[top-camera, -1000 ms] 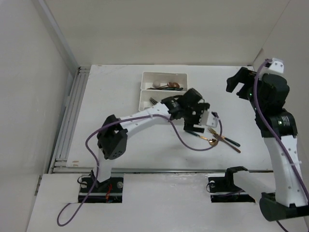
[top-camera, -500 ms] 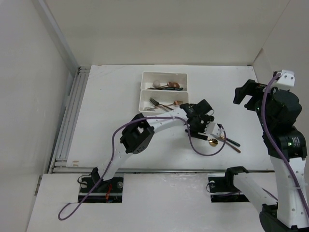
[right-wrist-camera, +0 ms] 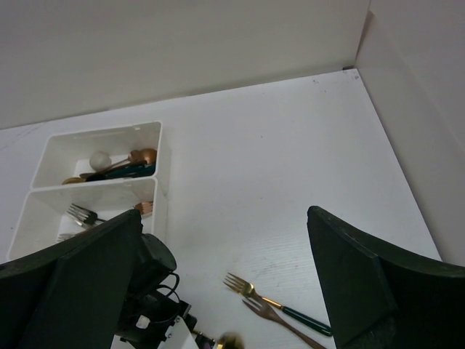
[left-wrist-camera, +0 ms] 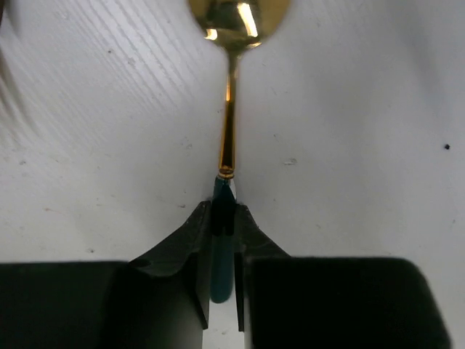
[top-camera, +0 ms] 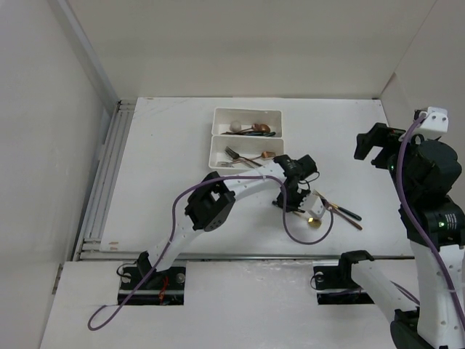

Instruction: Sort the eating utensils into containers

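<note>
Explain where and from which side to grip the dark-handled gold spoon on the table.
Grip the gold spoon by its dark handle, from above, a finger on each long side. It lies flat on the table; the handle is straight and slim, the bowl wide and rounded. The left gripper pinches there.

The gold spoon (left-wrist-camera: 227, 145) has its bowl cut by the top edge.

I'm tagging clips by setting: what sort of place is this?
Probably a robotics lab test cell, not a kitchen: a white table boxed in by plain white panel walls, with a black-and-white left robot arm and a matching right robot arm mounted at its near edge.
</note>
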Motion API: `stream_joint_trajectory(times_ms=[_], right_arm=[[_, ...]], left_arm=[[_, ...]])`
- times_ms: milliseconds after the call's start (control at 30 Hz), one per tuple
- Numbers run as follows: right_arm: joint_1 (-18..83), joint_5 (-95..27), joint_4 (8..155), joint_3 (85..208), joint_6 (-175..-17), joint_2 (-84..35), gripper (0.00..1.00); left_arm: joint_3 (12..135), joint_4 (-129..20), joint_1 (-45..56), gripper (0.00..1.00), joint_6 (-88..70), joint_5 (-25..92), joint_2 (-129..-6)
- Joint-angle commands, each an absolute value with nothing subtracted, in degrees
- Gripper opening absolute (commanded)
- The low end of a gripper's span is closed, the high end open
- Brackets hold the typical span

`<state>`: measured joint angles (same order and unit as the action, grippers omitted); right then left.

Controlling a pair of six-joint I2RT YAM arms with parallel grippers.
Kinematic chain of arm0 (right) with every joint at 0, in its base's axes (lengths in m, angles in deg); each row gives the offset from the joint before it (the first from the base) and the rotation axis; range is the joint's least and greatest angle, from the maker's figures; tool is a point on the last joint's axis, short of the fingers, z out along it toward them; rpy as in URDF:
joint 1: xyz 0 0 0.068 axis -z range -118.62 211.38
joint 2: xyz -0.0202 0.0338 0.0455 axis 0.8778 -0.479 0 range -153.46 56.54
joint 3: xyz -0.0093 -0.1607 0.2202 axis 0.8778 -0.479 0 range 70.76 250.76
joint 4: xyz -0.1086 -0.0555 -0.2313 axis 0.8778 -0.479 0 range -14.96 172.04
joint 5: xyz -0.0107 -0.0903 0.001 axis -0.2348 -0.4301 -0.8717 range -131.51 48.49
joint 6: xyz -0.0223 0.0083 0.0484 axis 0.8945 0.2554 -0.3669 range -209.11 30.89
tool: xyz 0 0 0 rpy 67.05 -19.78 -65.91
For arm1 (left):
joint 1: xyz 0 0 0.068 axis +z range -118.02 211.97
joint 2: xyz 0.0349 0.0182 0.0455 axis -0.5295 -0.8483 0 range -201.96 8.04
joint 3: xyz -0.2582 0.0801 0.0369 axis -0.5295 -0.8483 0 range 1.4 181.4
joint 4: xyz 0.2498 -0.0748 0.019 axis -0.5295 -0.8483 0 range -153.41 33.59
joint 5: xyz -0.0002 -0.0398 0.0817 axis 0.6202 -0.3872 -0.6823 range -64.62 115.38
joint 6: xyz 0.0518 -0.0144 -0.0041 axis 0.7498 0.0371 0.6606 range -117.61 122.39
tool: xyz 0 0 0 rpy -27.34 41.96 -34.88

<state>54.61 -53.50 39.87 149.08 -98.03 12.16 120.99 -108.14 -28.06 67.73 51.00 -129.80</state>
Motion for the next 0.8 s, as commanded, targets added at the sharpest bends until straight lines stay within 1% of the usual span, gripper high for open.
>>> stream_joint_trajectory(times_ms=[0, 167, 233, 367, 433, 533, 633, 700, 767], right_arm=[[54.78, -53.20, 41.52, 150.56, -97.28, 12.42, 1.00], [54.78, -53.73, 41.53, 150.56, -97.28, 12.95, 1.00], [54.78, -53.73, 41.53, 150.56, -97.28, 12.95, 1.00], [54.78, -53.73, 42.05, 150.56, -97.28, 12.95, 1.00], [54.78, -50.93, 42.58, 150.56, -95.88, 12.95, 1.00], [54.78, -42.78, 42.06, 150.03, -91.48, 9.97, 1.00], [54.78, -43.35, 39.16, 151.70, -92.96, 3.91, 1.00], [54.78, -45.37, 39.15, 152.85, -94.20, 1.10, 1.00], [54.78, -48.00, 41.43, 153.37, -95.52, 1.08, 1.00]], left_arm=[[120.40, -115.84, -28.32, 0.00, 67.27, 50.69, -133.73], [121.37, -109.16, -28.32, 0.00, 59.62, 50.69, -134.43], [121.37, -108.01, -28.32, 0.00, 57.07, 51.56, -132.34], [118.21, -104.58, -28.32, 0.00, 54.34, 55.69, -124.35], [117.41, -103.87, -27.71, 0.00, 52.49, 58.33, -118.90], [117.41, -103.87, -25.78, 0.00, 49.34, 61.83, -112.93], [119.16, -102.04, -23.76, 0.00, 45.82, 64.83, -108.96], [119.70, -99.93, -22.44, 0.00, 40.38, 65.54, -107.55], [120.22, -95.10, -19.29, 0.00, 35.81, 66.33, -105.53]])
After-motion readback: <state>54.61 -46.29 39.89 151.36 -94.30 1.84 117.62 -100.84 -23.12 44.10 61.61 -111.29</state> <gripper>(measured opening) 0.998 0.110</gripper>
